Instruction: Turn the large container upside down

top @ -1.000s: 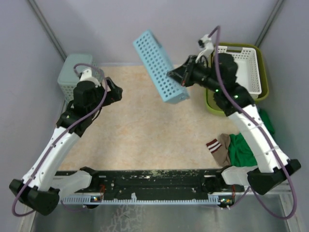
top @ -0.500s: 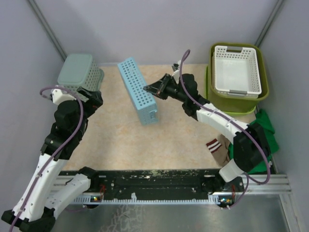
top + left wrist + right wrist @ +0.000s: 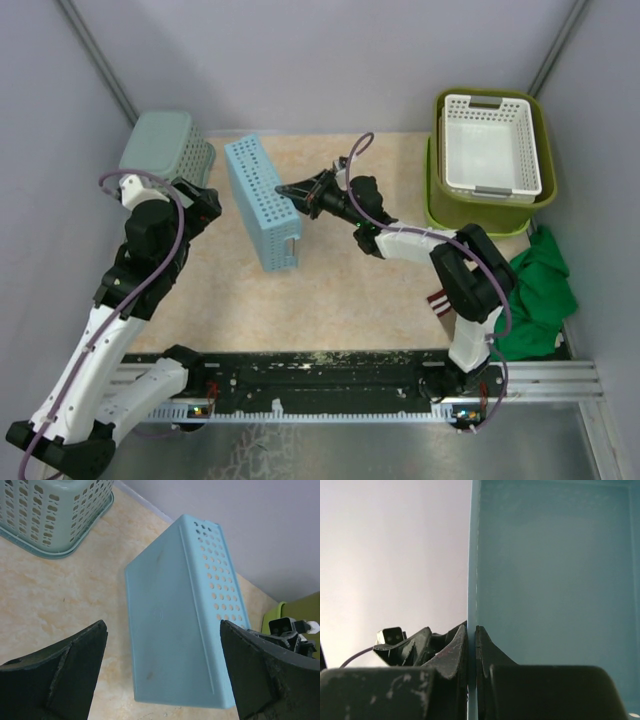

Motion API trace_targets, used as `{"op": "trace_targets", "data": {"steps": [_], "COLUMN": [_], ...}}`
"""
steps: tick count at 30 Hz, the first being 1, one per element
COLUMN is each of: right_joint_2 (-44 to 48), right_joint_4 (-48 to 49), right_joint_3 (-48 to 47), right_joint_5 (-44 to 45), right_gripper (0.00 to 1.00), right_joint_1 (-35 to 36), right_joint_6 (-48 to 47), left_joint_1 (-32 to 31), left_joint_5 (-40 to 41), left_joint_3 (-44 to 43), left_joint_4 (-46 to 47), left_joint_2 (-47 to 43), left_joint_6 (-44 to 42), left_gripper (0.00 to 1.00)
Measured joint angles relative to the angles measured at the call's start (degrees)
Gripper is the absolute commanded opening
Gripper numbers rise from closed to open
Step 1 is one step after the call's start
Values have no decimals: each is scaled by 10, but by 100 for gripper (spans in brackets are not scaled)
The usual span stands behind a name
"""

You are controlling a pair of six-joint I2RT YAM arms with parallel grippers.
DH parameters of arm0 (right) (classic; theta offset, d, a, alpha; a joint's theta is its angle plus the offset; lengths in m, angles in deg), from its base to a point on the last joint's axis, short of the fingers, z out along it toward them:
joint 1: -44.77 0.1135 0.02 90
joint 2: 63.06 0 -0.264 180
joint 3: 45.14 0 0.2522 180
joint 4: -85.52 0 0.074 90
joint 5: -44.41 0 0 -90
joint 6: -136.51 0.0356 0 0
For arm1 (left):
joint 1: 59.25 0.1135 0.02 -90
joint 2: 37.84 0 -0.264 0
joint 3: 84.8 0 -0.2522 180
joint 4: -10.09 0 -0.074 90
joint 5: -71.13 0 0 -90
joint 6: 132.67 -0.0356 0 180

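Top external: right pincer (image 3: pixel 287 190) is clamped tight on the blue basket (image 3: pixel 262 205) wall, and the left pincer (image 3: pixel 203 203) is gaping, holding nothing. The large container (image 3: pixel 436 215) is this blue basket, being turned over; the white basket (image 3: pixel 492 150) is nested inside the green tub. Guessing next: finish the flip, then release blue.

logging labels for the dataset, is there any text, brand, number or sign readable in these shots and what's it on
No readable text in any view.
light blue basket: no print shows on its underside or perforated side.
white basket, green tub, teal basket: no print shows.
front rail: only pale specks, too small to read as lettering.
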Motion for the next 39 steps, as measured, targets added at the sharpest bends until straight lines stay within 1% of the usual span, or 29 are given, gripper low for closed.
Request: {"op": "trace_targets", "data": {"steps": [7, 12, 17, 18, 22, 24, 27, 29, 32, 34, 35, 36, 39], "right_joint_2": [-16, -57, -65, -63, -37, -16, 18, 49, 109, 142, 152, 162, 175], "right_joint_4": [50, 143, 201, 210, 214, 189, 123, 58, -55, -137, -170, -208, -318], "right_joint_3": [30, 78, 139, 154, 214, 240, 259, 260, 254, 237, 228, 216, 174], "right_joint_5": [5, 23, 50, 57, 81, 87, 95, 99, 113, 127, 134, 143, 170], "right_gripper": [0, 0, 0, 3, 31, 41, 51, 59, 66, 79, 81, 87, 90], "right_joint_1": [17, 17, 13, 11, -6, -16, -24, -24, -23, -23, -23, -23, -23], "right_joint_6": [52, 120, 135, 134, 118, 104, 67, 31, -34, -80, -98, -121, -192], "left_joint_1": [0, 0, 0, 0, 0, 0, 0, 0, 0, 0, 0, 0, 0], "left_joint_5": [6, -1, -12, -15, -27, -39, -67, -85, -120, -137, -146, -154, -176], "left_joint_3": [0, 0, 0, 0, -1, -3, -12, -19, -30, -34, -35, -38, -47], "left_joint_4": [-1, -1, 0, 0, 1, 1, 1, 2, 1, 1, 0, 0, -3], "left_joint_2": [-11, -5, 9, 11, 21, 32, 57, 75, 106, 119, 126, 133, 152], "left_joint_6": [-8, -15, -24, -26, -39, -49, -63, -71, -90, -101, -106, -113, -129], "left_gripper": [98, 98, 98, 98, 98, 99, 99, 100, 100, 100, 100, 100, 100]}}
